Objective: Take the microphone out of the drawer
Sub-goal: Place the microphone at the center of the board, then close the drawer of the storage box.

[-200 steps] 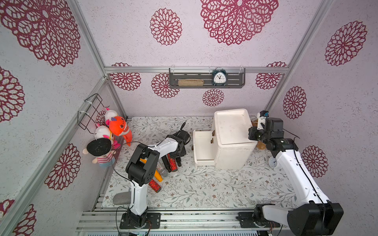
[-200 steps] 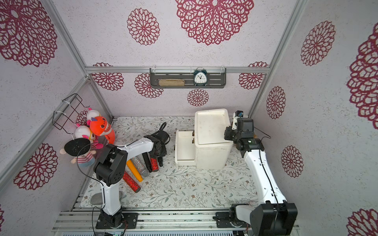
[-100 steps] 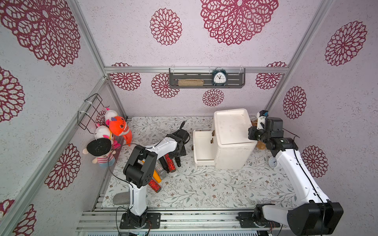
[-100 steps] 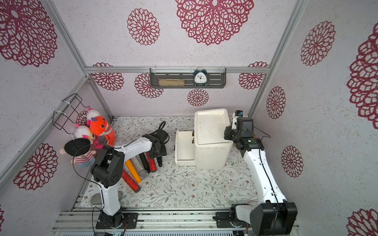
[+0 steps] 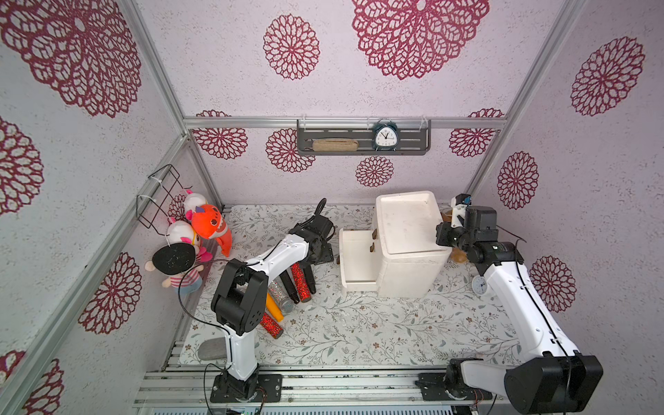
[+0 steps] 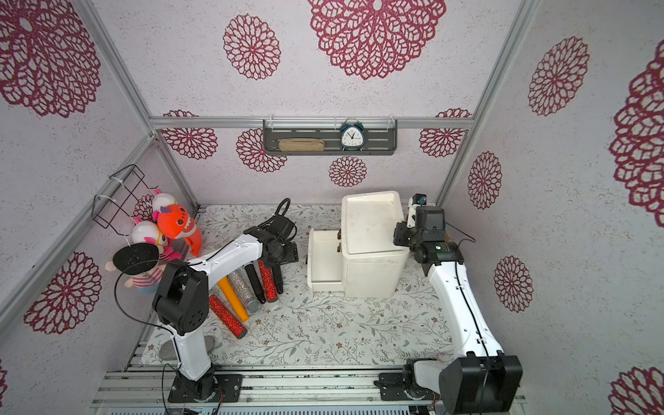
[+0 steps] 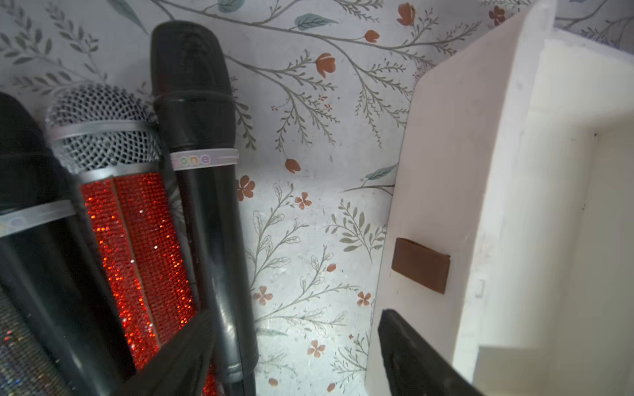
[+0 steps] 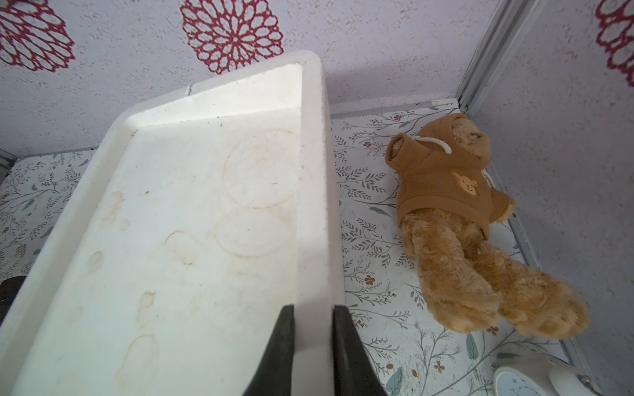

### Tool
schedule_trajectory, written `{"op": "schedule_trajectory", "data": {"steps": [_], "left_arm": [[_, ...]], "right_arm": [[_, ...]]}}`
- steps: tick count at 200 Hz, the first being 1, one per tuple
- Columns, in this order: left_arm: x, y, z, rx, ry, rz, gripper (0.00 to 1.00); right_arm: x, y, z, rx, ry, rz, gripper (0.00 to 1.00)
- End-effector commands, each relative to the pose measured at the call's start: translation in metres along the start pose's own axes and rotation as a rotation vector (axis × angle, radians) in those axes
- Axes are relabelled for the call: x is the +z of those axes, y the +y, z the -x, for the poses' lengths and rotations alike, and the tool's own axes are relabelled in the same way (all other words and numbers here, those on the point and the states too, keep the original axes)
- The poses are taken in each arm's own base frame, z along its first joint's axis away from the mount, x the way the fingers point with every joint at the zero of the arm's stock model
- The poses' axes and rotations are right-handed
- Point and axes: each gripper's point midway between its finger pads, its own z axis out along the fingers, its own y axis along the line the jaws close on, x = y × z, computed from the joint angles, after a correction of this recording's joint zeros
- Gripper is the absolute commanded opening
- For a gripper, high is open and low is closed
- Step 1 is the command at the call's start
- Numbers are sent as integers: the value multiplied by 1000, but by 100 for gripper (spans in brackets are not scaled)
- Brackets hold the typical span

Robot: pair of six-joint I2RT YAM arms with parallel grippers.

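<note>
Left wrist view: the black microphone (image 7: 195, 120) lies flat on the flowered worktop (image 7: 308, 113), outside the drawer (image 7: 442, 164). Its side touches a red glitter microphone (image 7: 137, 240). The left fingers (image 7: 408, 356) stand wide apart and hold nothing. One finger sits over the red glitter microphone, right at the edge of the black one's grip. The other finger is close to the drawer's front panel, near its brown pull (image 7: 420, 265). The tail end of the black microphone lies in the gap between the two, hard by the first finger, and bare worktop fills the rest of the gap.

In both top views the drawer is pulled out of the white cabinet (image 5: 409, 248) toward the left arm. The black microphone is the one nearest the drawer in a row of microphones (image 6: 241, 289) lying side by side.

In the right wrist view the right fingers (image 8: 279, 349) are closed on the raised rim of the cabinet's top, one inside the rim and one outside. A teddy bear (image 8: 446, 205) lies on the worktop beside the cabinet.
</note>
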Motion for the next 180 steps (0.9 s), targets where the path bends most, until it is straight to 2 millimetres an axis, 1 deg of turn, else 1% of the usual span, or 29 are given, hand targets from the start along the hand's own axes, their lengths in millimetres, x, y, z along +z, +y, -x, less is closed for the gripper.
{"op": "schedule_trajectory", "data": {"steps": [1,10,12,15,32,42,76,117,180], "left_arm": [[6,-11,-2,29,26,-36,88],[6,-13,-1,31,26,-48,90],[16,-11,-6,36,47,-33,91],[19,-11,-7,36,52,-30,92],[23,-15,-8,47,68,-43,98],[25,-18,-9,53,78,-50,100],[33,-22,-14,57,109,-62,98],[30,-43,-14,69,99,-171,97],[32,-65,-15,92,111,-233,97]], "right_arm": [[-48,33,91,9,-309,135,0],[-49,33,91,8,-309,134,0],[-49,33,91,8,-309,135,0],[-49,33,91,8,-310,133,0],[-49,32,90,9,-308,129,0],[-48,32,89,10,-303,127,0],[-46,33,88,11,-296,135,0],[-36,36,81,9,-251,147,0],[-30,39,75,8,-227,160,0]]}}
